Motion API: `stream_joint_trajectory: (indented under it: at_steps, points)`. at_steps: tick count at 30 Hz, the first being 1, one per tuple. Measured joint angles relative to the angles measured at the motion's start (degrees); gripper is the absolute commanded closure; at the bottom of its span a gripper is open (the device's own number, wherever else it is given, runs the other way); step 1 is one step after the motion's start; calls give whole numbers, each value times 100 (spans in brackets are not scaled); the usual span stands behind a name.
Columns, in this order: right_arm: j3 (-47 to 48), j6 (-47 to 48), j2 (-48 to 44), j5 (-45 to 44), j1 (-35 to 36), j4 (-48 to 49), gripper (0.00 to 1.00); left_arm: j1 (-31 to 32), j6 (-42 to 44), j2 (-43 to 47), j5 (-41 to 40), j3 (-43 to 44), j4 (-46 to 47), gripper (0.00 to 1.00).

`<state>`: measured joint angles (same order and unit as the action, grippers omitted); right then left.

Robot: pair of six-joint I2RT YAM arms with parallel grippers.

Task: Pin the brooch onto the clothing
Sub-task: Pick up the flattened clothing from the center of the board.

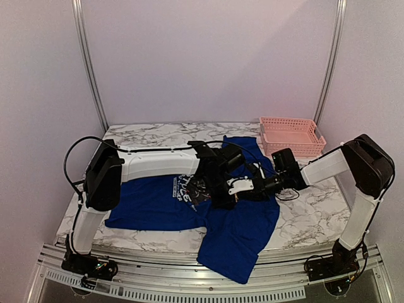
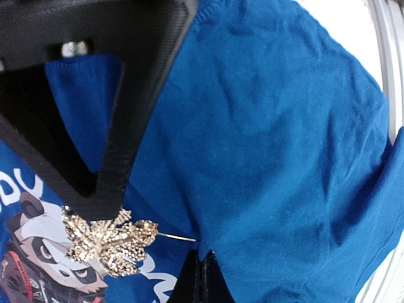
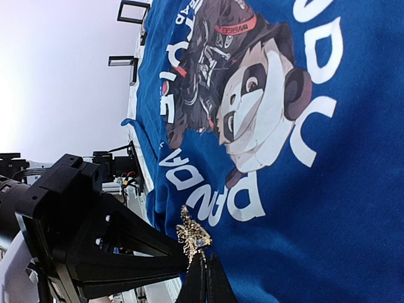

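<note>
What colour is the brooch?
Glittery gold brooch, leaf-shaped; clearest in the left wrist view.

Gold brooch (image 2: 108,243) over panda print (image 2: 39,255), blue T-shirt (image 2: 271,158) — pin (image 2: 177,237) toward the fingers (image 2: 189,281)

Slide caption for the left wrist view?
Right hand holds gold brooch over blue T-shirt, pin pointing at shut left hand.

The T-shirt (image 2: 284,158) is soft, matt royal-blue cloth, lightly creased; its chest print (image 3: 252,107) looks smoother. The brooch (image 2: 110,243) is rough, glittering gold-toned metal with a thin shiny pin (image 2: 177,237). The bench (image 1: 309,218) has a smooth marbled surface. At its far right corner, the basket (image 1: 297,149) is pink latticed plastic.
</note>
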<state>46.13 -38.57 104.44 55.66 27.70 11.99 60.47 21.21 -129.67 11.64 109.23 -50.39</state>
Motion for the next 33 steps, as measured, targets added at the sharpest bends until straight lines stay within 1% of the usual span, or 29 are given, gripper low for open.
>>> stream_joint_trajectory:
  at_steps: [8, 21, 31, 33]
  points:
    - [33, 35, 129, 114, 0, -61, 100, 0, 7, 0, -42, -50, 33, 100]
    - [243, 138, 540, 299, 22, -223, 100, 2, 101, 2, -361, -236, 195, 100]
    - [483, 293, 754, 269, 127, -527, 100, 28, 153, 74, -483, -236, 258, 100]
    - [483, 334, 754, 249, 131, -595, 100, 33, 188, 83, -507, -258, 293, 97]
